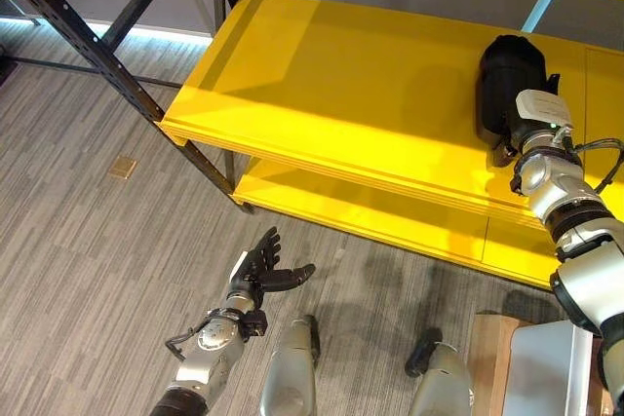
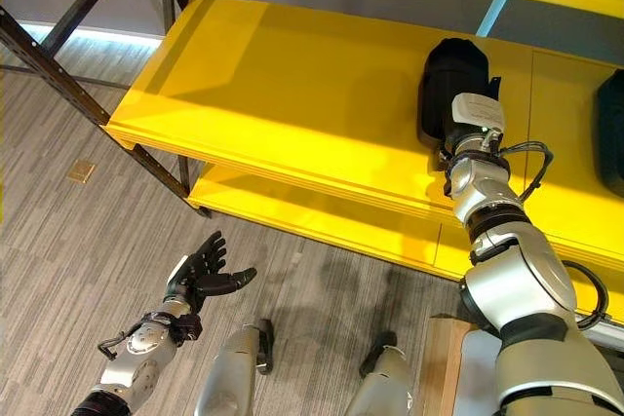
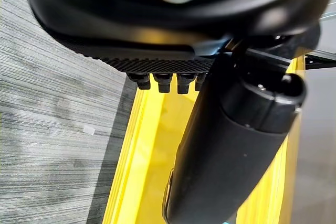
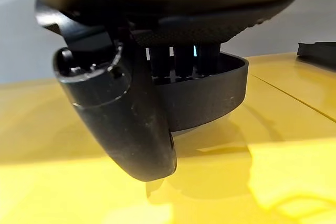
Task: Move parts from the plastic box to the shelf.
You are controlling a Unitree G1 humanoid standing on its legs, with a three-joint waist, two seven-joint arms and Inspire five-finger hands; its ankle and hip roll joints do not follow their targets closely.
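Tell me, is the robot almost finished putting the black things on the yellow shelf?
One black part already lies on the yellow shelf, at the right eye view's right edge. The right robot hand is holding another black part on the shelf, fingers on its rim. The left robot hand hangs open, holding nothing. How many parts remain can't be told.

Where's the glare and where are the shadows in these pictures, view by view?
Left eye view: a bright sheen crosses the yellow shelf, with a darker band beside the black part under the right hand. Right wrist view: the part casts a soft shadow on the shelf, bright reflection below. Left wrist view: the left hand is dark against sunlit yellow.
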